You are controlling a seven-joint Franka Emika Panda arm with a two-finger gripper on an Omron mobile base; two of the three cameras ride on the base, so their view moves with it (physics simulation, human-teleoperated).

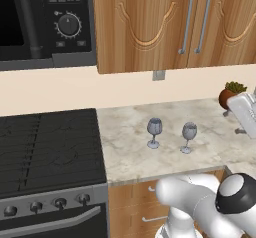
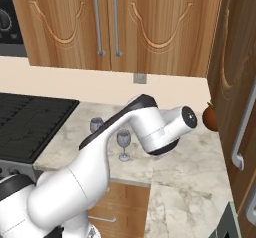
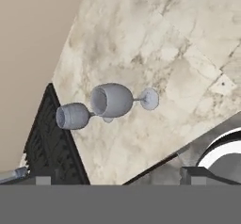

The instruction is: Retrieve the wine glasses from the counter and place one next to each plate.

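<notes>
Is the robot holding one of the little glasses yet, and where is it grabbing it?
No, nothing is held. The tool is open, looking down at both wine glasses, which stand upright on the counter untouched.

Two wine glasses (image 1: 154, 132) (image 1: 189, 137) stand upright, near each other but apart, mid-surface (image 1: 130, 147). Bare marble all round them. Potted plant (image 1: 231, 94) in the back right corner; stove (image 1: 50, 147) borders left. Wall cabinets (image 1: 170, 22) overhang the rear.
</notes>
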